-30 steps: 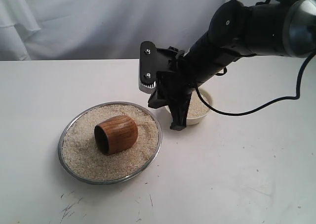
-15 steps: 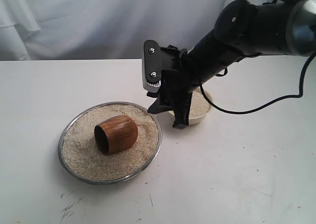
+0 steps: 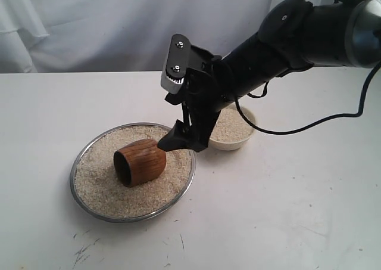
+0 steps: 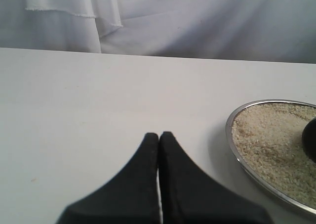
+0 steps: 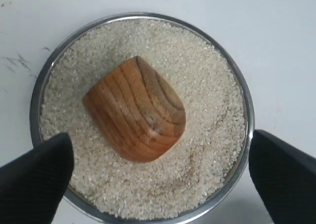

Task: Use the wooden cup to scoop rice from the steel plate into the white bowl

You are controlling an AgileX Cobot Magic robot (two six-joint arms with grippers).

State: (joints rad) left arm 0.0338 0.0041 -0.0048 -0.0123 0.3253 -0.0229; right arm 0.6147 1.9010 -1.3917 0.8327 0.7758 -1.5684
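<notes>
Rice (image 3: pixel 104 183) filled the steel plate (image 3: pixel 134 220), which sat on the bench (image 3: pixel 286 210) at near left. The wooden cup (image 3: pixel 141 161) lay on its side in the grains near the plate's middle. Its long axis ran roughly left to right, with the dark mouth facing left and the rounded base to the right.

The right claw (image 3: pixel 183 142) hung just right of that base, over the plate's right rim, tips pointing down and apart from the wood. It held nothing. In the right wrist view its fingers were spread wide, and the cup lay in the gap between them. Judgement: the cup lay left of and slightly below this claw, so a short move left and down would straddle the barrel.

The white bowl (image 3: pixel 235 145) stood just beyond, to the right of the plate. It already held some grains and was partly hidden by the arm. A white cloth (image 3: pixel 119 25) closed the far side.

The left claw (image 4: pixel 159 135) did not appear in the exterior view. Its own camera showed it pressed together, empty, over bare bench with the plate's rim off to one side. The right arm was judged plainly nearer to the cup.
</notes>
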